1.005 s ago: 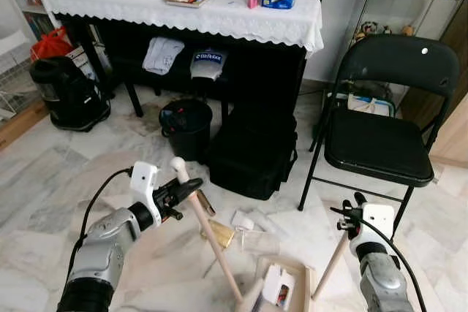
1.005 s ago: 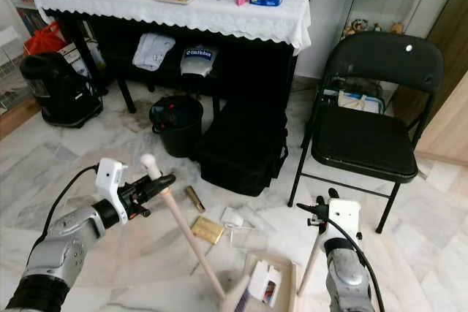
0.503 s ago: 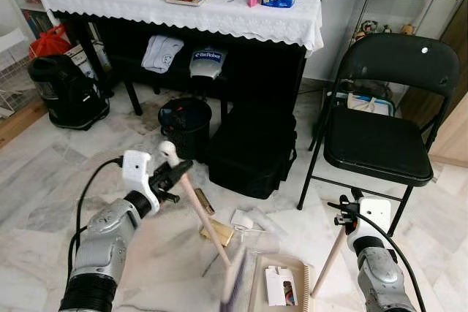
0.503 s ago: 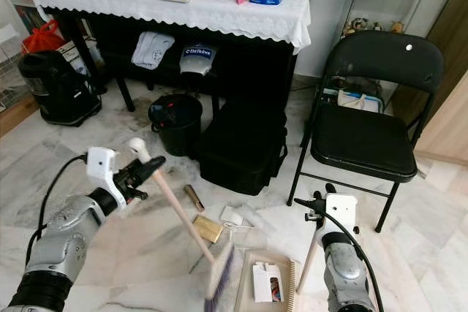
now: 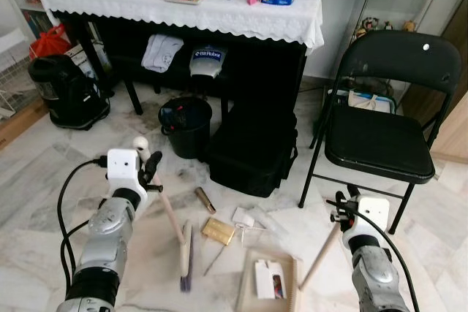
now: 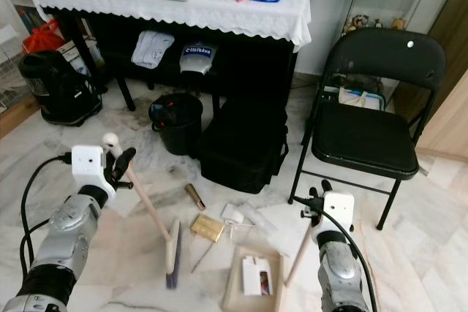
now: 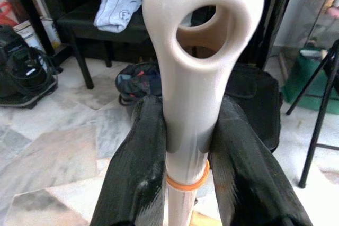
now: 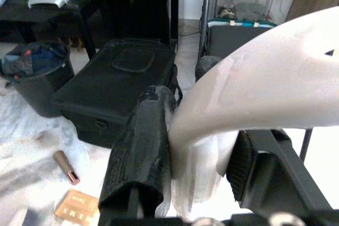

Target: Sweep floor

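The broom [image 5: 170, 217] has swung out to nine o'clock since a second ago; its head now rests on the floor left of the dustpan [image 5: 267, 283] instead of at its mouth. The left end effector [image 5: 150, 169] is clamped on the broom's top, the right end effector [image 5: 342, 206] on the dustpan's handle. This looks like the wind-up of a stroke: next, drag the bristles towards three o'clock, pushing the gold packet [image 5: 219, 231] into the pan.
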`<state>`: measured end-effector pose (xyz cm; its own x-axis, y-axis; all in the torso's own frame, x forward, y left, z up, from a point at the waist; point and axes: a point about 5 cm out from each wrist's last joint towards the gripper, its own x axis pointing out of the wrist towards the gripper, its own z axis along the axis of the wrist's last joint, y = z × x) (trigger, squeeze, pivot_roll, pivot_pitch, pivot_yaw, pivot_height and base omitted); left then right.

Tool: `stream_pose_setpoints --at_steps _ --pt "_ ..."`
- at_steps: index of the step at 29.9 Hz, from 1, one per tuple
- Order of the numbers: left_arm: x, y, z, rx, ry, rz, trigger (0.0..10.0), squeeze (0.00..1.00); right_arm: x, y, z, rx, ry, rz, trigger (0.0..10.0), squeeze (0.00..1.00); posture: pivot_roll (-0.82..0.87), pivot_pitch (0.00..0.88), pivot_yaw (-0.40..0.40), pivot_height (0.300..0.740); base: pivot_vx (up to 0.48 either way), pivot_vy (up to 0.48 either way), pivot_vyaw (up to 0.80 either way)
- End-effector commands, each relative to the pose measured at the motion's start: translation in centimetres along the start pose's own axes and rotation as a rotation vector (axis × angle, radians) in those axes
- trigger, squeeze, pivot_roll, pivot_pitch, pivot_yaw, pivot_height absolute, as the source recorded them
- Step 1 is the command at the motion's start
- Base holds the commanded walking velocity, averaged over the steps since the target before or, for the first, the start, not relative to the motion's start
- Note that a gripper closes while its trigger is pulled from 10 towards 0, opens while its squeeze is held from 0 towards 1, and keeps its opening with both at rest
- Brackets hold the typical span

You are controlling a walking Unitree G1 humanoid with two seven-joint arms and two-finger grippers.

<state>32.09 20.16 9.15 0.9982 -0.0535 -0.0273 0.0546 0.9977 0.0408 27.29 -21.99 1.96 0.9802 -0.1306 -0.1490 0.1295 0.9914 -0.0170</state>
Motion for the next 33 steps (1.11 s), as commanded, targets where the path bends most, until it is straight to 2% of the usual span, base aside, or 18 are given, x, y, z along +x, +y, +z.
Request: stream_pose_setpoints --at_steps 1,8,13,18,25,31,33 --pt "0.2 0.4 0.8 0.047 -0.057 0.026 10.0 0.00 0.6 0.0 1.5 0.003 -0.076 0.002 10.0 0.00 -0.05 0.000 0.024 0.740 0.000 0.000 0.00" --pt "-0.8 0.7 -0.1 0.076 -0.062 0.053 10.0 0.00 1.0 -0.2 2.8 0.042 -0.134 0.004 10.0 0.00 -0.04 0.000 0.015 0.740 0.000 0.000 0.00" --pt "-1.0 0.6 -0.4 0.088 -0.067 0.069 10.0 0.00 1.4 -0.3 3.9 0.154 -0.175 0.023 10.0 0.00 -0.04 0.000 0.012 0.740 0.000 0.000 0.00" --pt "-1.2 0.5 -0.2 0.120 -0.100 0.109 10.0 0.00 1.7 -1.5 4.9 0.248 -0.219 -0.049 10.0 0.00 -0.05 0.000 0.018 0.740 0.000 0.000 0.00" --pt "-1.7 0.3 1.0 0.136 -0.182 0.132 10.0 0.00 1.8 -2.4 6.5 0.258 -0.298 -0.094 10.0 0.00 -0.05 0.000 0.019 0.740 0.000 0.000 0.00" --pt "-1.9 0.3 1.6 0.162 -0.217 0.142 10.0 0.00 1.2 -2.2 6.6 0.264 -0.322 -0.084 10.0 0.00 -0.06 0.000 0.023 0.740 0.000 0.000 0.00" --pt "-2.1 -0.1 1.9 0.152 -0.234 0.134 10.0 0.00 0.9 -2.2 6.8 0.304 -0.340 -0.075 10.0 0.00 -0.06 0.000 0.027 0.740 0.000 0.000 0.00"
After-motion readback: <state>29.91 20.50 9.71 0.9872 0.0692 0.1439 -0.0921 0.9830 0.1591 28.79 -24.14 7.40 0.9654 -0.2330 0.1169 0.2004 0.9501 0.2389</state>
